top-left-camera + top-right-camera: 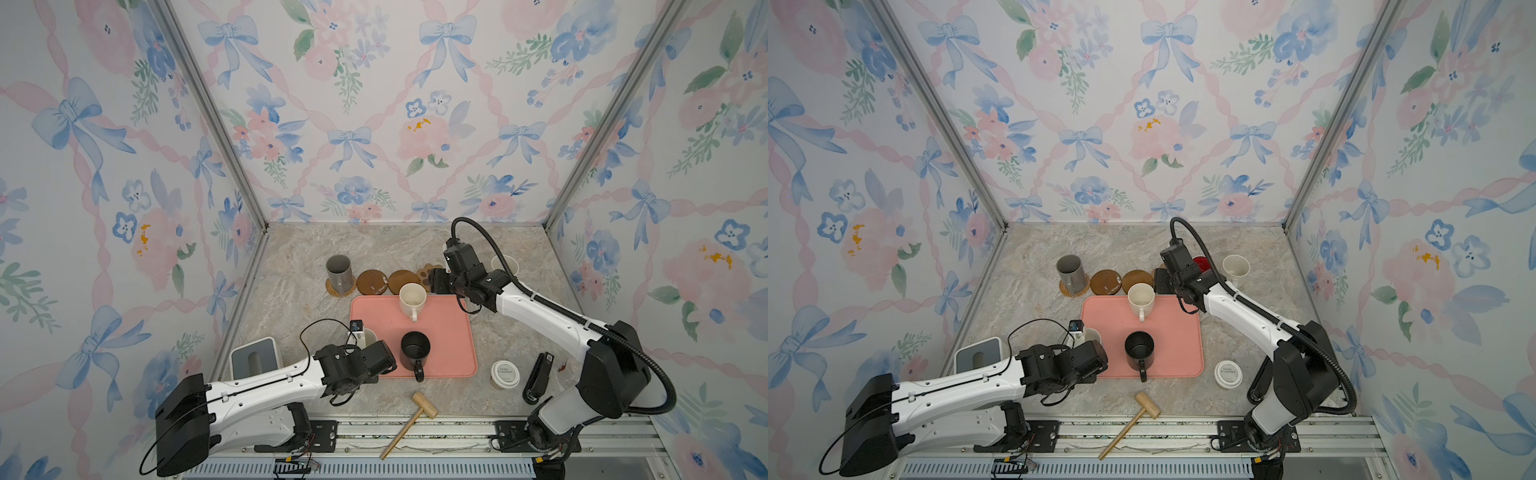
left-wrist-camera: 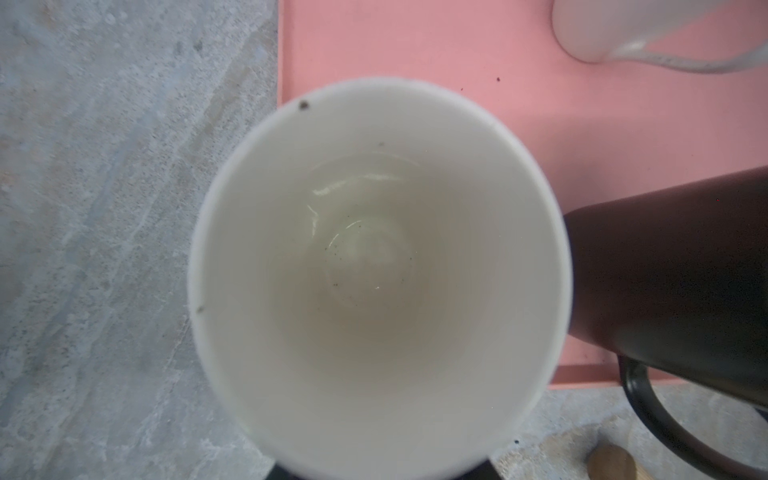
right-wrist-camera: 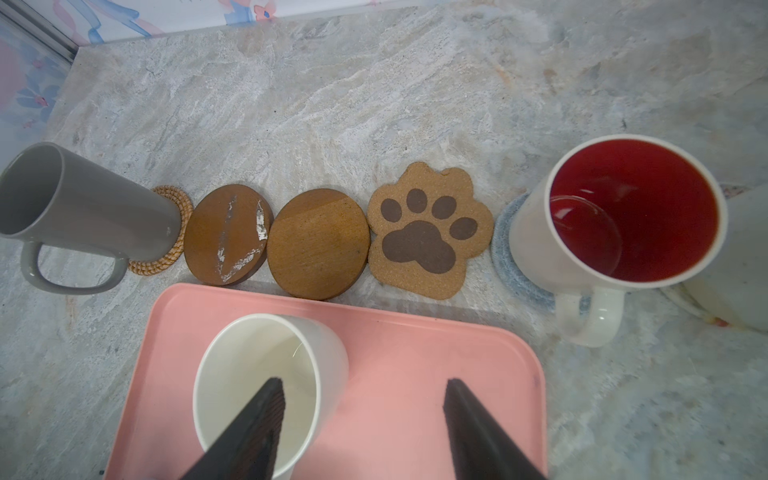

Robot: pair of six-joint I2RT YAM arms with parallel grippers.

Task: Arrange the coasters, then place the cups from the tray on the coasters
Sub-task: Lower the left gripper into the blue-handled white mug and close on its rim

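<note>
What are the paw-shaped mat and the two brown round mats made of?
The paw-shaped mat: probably cork, matte, with a grainy speckled surface and darker printed pads. The scuffed round mat and plain round mat: seemingly wood, smooth, with fine straight grain.

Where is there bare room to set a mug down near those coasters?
Three coasters sit bare between the grey mug and the red-lined mug: two wooden rounds and the paw coaster. The marble behind the row is bare. Crowded: the tray's left edge, with white mug, black mug and left arm.
</note>
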